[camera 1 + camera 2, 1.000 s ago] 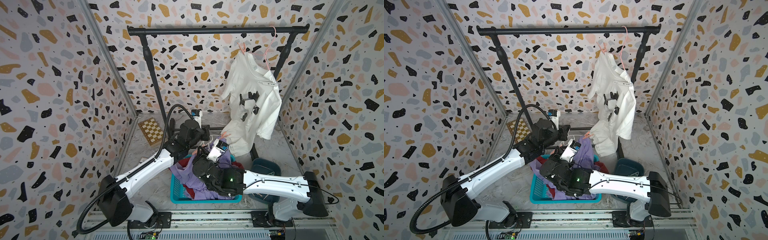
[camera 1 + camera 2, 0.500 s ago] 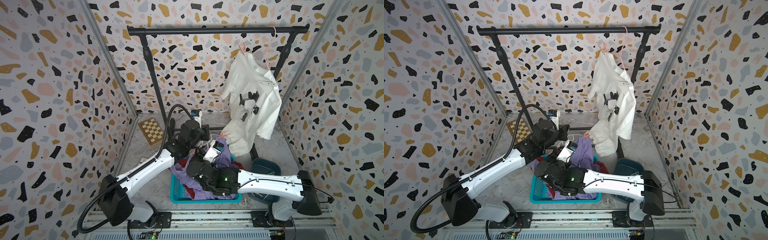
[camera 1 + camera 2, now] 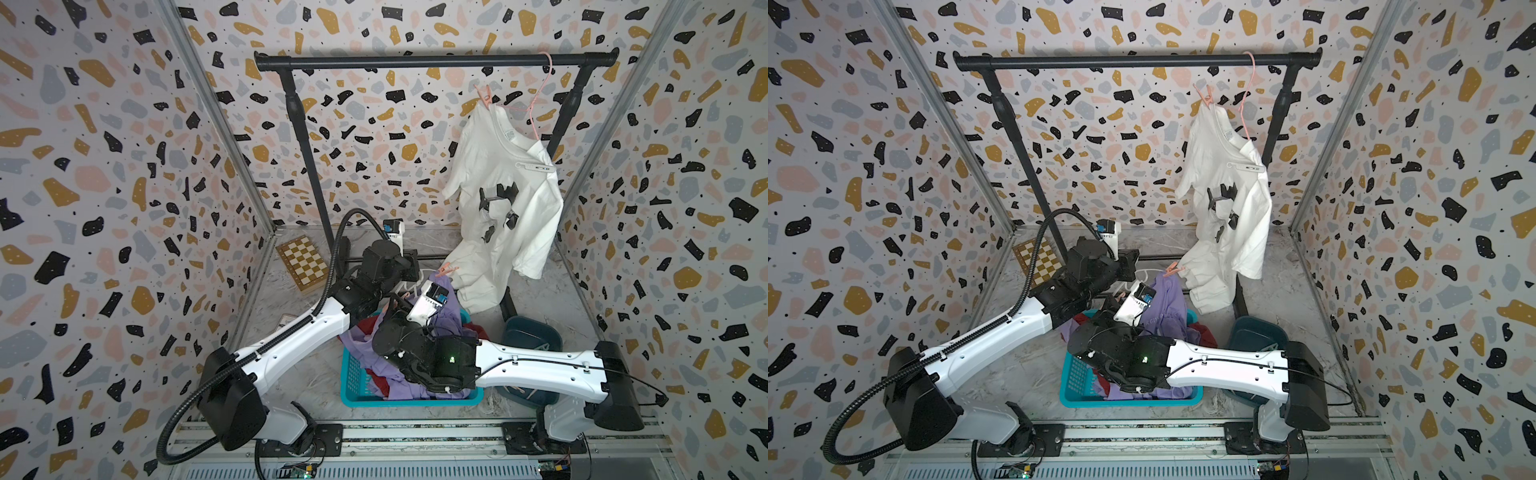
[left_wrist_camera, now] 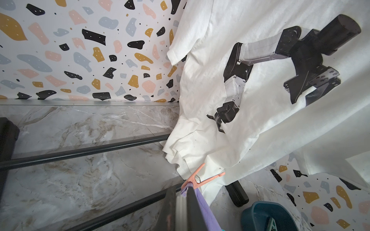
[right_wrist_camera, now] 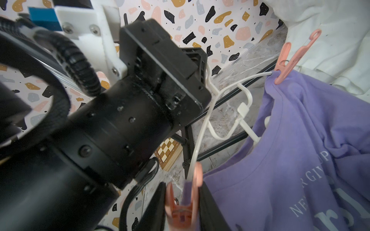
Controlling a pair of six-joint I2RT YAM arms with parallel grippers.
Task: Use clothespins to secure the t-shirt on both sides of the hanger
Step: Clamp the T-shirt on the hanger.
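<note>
Right gripper (image 5: 182,191): jaws narrowly apart around pink clothespin (image 5: 171,200) on purple t-shirt (image 5: 300,160) shoulder, can't tell if gripping. Left gripper (image 4: 184,193) clamped on white hanger (image 5: 243,109). Second clothespin (image 5: 288,58) on other shoulder, above teal basket (image 3: 353,376).

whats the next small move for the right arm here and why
Probably open the right tool fully and ease it straight back. The pink clothespin between its fingers looks clipped over the purple t-shirt edge and white hanger wire, and a second clothespin grips the far shoulder, so both sides seem pinned.
</note>
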